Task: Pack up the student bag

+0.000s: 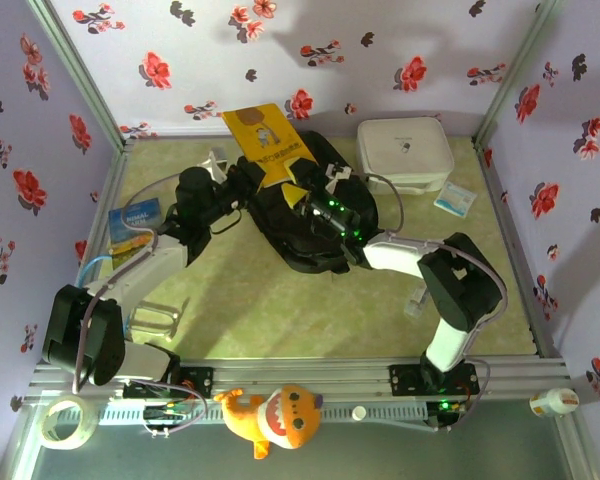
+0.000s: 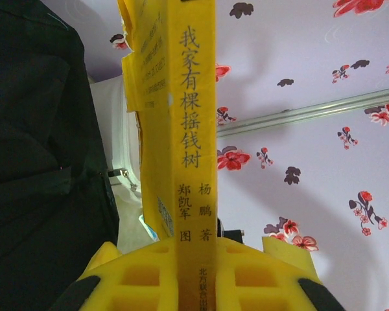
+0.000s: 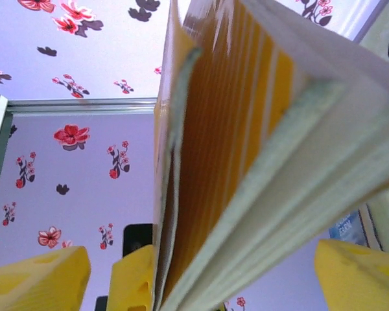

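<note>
The student bag (image 1: 315, 245), a black soft backpack, lies in the middle of the table; its dark fabric also fills the left of the left wrist view (image 2: 32, 168). A yellow book (image 1: 267, 140) stands tilted above the bag's far left end. My left gripper (image 1: 244, 180) is shut on the book's spine (image 2: 196, 116), its yellow fingers (image 2: 136, 278) pressed against both sides. My right gripper (image 1: 305, 192) is open, and the book's page edges (image 3: 266, 168) pass between its wide-apart fingers (image 3: 356, 272) with a gap on the right.
A white zip case (image 1: 405, 150) sits at the back right, a small blue packet (image 1: 453, 198) beside it. Blue booklets (image 1: 135, 218) lie by the left wall. On the front rail are a tape roll (image 1: 65, 420), an orange plush toy (image 1: 275, 420) and a small bottle (image 1: 552, 402).
</note>
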